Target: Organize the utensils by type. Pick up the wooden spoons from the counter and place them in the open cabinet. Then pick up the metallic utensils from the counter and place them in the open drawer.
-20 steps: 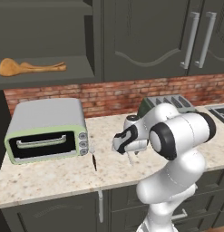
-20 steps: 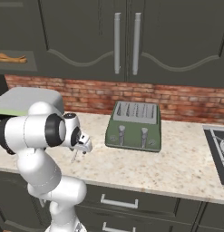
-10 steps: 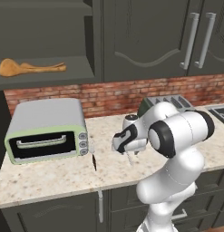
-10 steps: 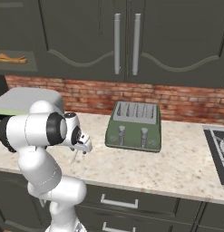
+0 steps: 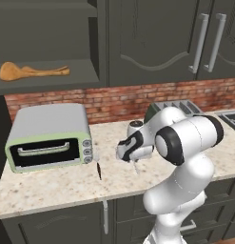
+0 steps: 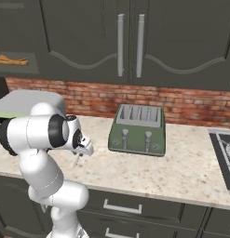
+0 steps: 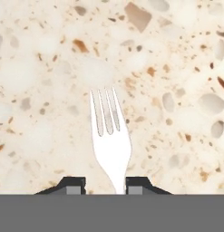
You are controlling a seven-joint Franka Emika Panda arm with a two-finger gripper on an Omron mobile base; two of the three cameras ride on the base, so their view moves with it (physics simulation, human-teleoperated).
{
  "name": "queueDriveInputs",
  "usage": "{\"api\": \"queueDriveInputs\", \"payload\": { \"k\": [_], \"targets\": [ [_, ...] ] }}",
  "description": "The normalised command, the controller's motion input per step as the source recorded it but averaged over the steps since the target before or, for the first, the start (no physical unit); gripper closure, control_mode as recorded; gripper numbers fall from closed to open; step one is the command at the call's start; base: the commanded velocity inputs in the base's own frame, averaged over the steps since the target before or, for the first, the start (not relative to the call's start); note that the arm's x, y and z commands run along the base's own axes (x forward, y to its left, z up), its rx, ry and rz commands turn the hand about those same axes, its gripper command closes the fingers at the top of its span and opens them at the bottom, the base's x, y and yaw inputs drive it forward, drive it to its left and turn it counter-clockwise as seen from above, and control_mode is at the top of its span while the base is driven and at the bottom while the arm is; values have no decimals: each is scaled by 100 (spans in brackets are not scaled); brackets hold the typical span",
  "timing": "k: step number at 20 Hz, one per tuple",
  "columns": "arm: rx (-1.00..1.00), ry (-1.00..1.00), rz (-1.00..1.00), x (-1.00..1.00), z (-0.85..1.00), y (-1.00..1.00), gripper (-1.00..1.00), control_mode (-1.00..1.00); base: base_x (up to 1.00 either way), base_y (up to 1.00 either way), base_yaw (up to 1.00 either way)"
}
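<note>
Fork (image 7: 110,136) between my open fingers, tines pointing away from the hand camera on the speckled counter (image 7: 177,68). My two dark fingertips (image 7: 70,185) stand on either side of the fork's narrow neck, not yet closed on it. In the left base view the gripper (image 5: 133,159) hangs above the counter (image 5: 52,186) at mid-depth, and the fork (image 5: 135,167) shows as a thin silver sliver lying on the stone beneath it. In the right base view the same sliver (image 6: 76,160) lies on the counter below the gripper (image 6: 83,149) just in front of my arm.

Knife (image 5: 98,169), dark and slim, lies flat on the counter just in front of the toaster oven (image 5: 47,136), near its knob end, well to the left of the gripper. Both spoons (image 5: 31,71) rest together on the shelf of the open cabinet (image 5: 85,76) above the oven, bowls toward the left; they also show at the far upper left of the right base view (image 6: 9,60).

Green toaster (image 6: 137,129) sits on the counter against the brick wall (image 6: 181,104), to the right of my arm, with a stove (image 6: 223,153) at the counter's right end.
</note>
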Motion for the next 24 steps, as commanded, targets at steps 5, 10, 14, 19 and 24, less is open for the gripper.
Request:
{"api": "queueDriveInputs", "payload": {
  "k": [5, 10, 14, 19, 24],
  "targets": [
    [1, 0, 0, 0, -16, 0, 100, -100, 0, 0, 0],
    [6, 1, 0, 0, -15, -2, 100, -100, 0, 0, 0],
    [14, 10, 0, 0, -10, -18, 100, -100, 0, 0, 0],
    [2, 1, 0, -10, -40, -9, 100, -100, 0, 0, 0],
    [-17, -21, 0, -1, -80, 7, 100, -100, 0, 0, 0]
  ]
}}
